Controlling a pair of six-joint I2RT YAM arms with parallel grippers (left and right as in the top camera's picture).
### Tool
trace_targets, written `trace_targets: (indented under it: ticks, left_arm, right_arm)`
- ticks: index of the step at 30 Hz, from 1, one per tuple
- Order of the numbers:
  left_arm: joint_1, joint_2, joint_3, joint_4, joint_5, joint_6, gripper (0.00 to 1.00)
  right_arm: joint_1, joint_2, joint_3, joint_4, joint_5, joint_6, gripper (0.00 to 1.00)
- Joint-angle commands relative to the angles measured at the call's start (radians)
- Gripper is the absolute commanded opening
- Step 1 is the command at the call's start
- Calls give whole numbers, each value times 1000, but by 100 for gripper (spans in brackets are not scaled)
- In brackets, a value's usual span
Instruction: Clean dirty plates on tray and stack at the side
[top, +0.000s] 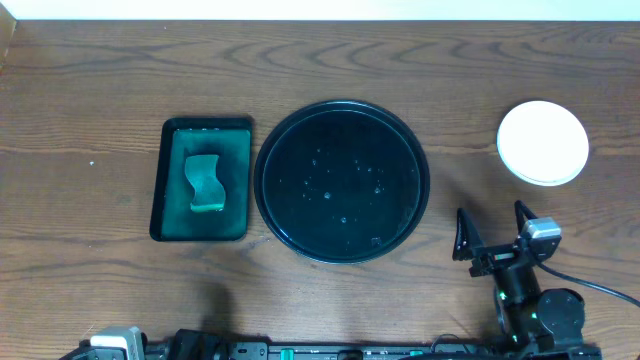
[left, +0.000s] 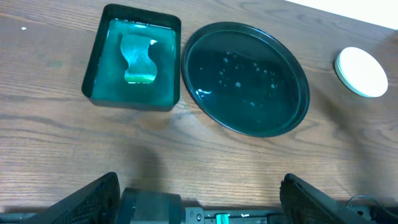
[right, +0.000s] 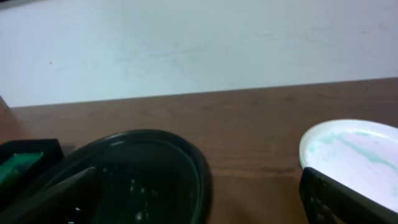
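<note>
The round black tray (top: 262, 180) sits mid-table and holds only water droplets, no plates. It also shows in the left wrist view (left: 303, 87) and the right wrist view (right: 200, 171). A white plate (top: 543, 141) lies on the table to the tray's right. I cannot tell whether others are stacked under it. In the right wrist view the plate (right: 354, 149) shows faint teal streaks. My right gripper (top: 491, 215) is open and empty, near the front edge, below the plate. My left gripper (left: 199, 180) is open and empty at the front edge.
A rectangular dark green tray (top: 160, 180) holding a green sponge (top: 205, 182) stands left of the black tray. Bare wooden table lies all around. A pale wall runs along the far edge.
</note>
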Motion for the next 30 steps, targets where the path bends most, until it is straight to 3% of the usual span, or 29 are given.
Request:
trace_targets:
  ticks: [1,7,30]
  left_arm:
    - [-5,2,5,0,-6,17,82]
    - [-5,2,5,0,-5,17,82]
    - [-5,2,5,0,-6,17,82]
  right_arm:
    - [-10,-9,-50,55,-20,22,99]
    - [-10,-9,-105,136,-23,22,99]
    - [-95,-9,-154,145,-49,-42,99]
